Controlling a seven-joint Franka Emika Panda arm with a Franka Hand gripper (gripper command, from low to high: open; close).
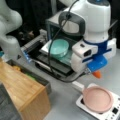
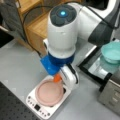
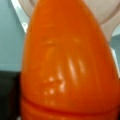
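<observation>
Orange carrot (image 3: pixel 67 62) fills the wrist view; in both front views the gripper (image 1: pixel 97 72) grips it above the pink plate (image 2: pixel 48 93)

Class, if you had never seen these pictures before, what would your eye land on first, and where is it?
An orange carrot fills the wrist view; in both front views it pokes from the gripper of the white and blue arm, above a pink plate on a white scale. A teal bowl sits on the open oven door at a front view's middle.
</observation>
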